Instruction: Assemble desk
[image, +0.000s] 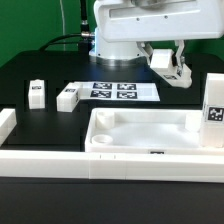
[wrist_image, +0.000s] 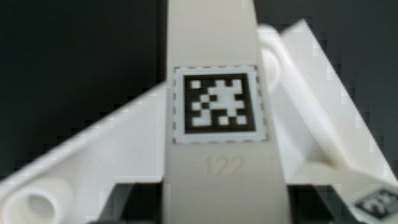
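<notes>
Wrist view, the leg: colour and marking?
White leg, black-and-white square tag on its face; the wrist view shows it best.

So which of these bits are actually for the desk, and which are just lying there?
For the desk: tabletop, far-left leg, leg beside it, standing leg, held leg.
Just lying about: marker board, white border wall.

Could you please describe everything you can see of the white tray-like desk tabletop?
The white rectangular tray-like plastic tabletop lies flat, hollow side up, close along the long white border wall. It has a raised rim and round corner sockets. A tagged white square leg stands upright at its end on the exterior view's right; whether it is seated there cannot be told.
</notes>
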